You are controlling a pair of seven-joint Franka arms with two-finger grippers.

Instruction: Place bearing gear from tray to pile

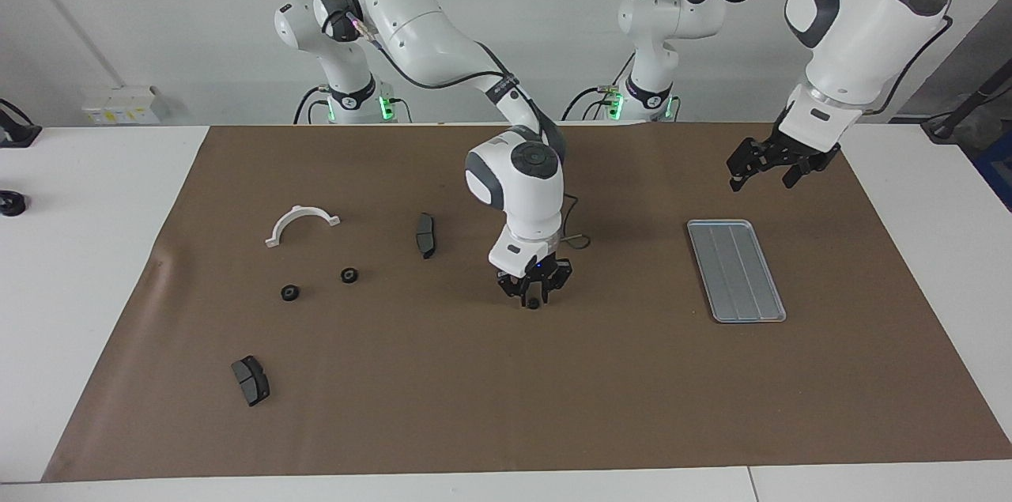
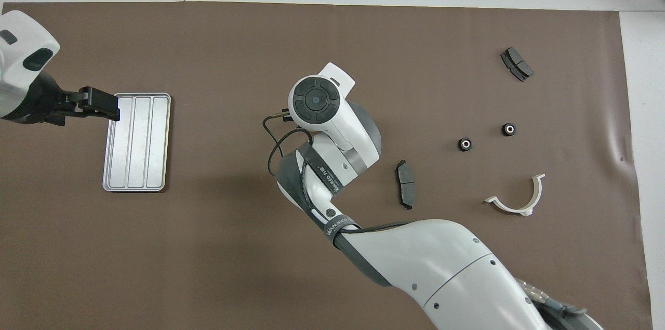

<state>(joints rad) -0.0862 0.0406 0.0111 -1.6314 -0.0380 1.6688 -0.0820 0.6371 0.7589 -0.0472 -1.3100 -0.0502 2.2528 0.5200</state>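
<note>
The silver-grey tray (image 1: 736,271) lies bare on the brown mat toward the left arm's end; it also shows in the overhead view (image 2: 136,143). My right gripper (image 1: 534,296) is low over the middle of the mat, between tray and pile, part open around a small dark bearing gear (image 1: 534,302). In the overhead view its wrist hides both. The pile holds a white half-ring bracket (image 1: 301,220), two dark brake pads (image 1: 425,235) (image 1: 251,380) and two more gears (image 1: 290,292) (image 1: 349,275). My left gripper (image 1: 763,176) waits open in the air by the tray's end farthest from the robots.
The brown mat (image 1: 506,391) covers most of the white table. In the overhead view the pile parts are the bracket (image 2: 519,205), the pads (image 2: 406,190) (image 2: 516,64) and the gears (image 2: 465,144) (image 2: 508,129). A thin cable (image 2: 275,143) loops beside the right wrist.
</note>
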